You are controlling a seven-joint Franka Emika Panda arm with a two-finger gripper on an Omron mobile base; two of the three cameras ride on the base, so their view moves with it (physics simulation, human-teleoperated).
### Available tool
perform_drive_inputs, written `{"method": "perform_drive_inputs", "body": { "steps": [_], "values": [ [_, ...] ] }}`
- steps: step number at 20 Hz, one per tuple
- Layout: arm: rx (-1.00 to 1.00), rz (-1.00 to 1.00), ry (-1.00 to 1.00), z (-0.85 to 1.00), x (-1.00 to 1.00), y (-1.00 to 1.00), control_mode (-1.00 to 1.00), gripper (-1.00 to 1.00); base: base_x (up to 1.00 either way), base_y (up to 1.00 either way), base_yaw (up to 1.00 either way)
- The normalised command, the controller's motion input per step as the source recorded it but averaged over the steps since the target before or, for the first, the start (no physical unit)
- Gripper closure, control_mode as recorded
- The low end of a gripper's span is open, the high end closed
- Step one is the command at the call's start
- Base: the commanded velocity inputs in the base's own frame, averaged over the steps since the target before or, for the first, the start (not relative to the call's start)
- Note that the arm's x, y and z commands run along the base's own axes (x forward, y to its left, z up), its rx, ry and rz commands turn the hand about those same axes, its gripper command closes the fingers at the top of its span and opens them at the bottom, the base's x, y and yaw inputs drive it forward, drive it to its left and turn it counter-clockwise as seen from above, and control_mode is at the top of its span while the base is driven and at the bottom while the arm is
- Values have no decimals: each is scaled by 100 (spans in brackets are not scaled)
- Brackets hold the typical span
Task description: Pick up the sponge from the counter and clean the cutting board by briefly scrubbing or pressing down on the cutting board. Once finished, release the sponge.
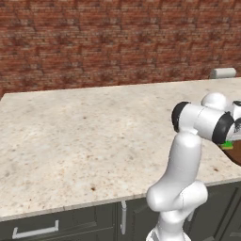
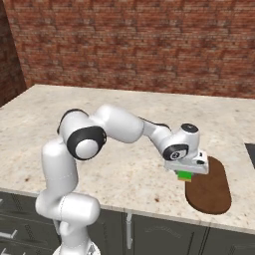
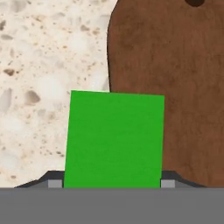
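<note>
The tool (image 2: 185, 174) grips the sponge (image 3: 114, 139) — hand view: overlapping cutting board (image 3: 175, 87) edge (partly counter (image 3: 43, 65)).

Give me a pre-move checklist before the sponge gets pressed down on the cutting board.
1. End effector shut on the small bright green rectangular sponge: ok.
2. Sponge fully over the dark reddish-brown wooden cutting board: not ok; in the hand view it straddles the board's edge, partly over the beige speckled stone counter.
3. Sponge touching the board: cannot tell.
4. Board lying flat on the counter: ok.
5. Nothing lying on the visible board surface: ok.
</note>
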Motion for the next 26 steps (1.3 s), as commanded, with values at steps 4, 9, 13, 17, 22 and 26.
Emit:
{"method": "perform_drive_inputs", "body": {
  "steps": [4,9,13,17,22,26],
  "values": [
    [0,1,5,-3,0,-60,-100,100,0,0,0],
    [0,0,0,-38,0,-38,-100,100,0,0,0],
    [0,0,-1,-53,0,-17,-100,100,0,0,0],
    [0,1,0,-28,0,-18,-100,100,0,0,0],
    [0,0,0,-29,0,-3,-100,100,0,0,0],
    [0,0,1,-42,-26,0,-100,100,0,0,0]
  ]
}}
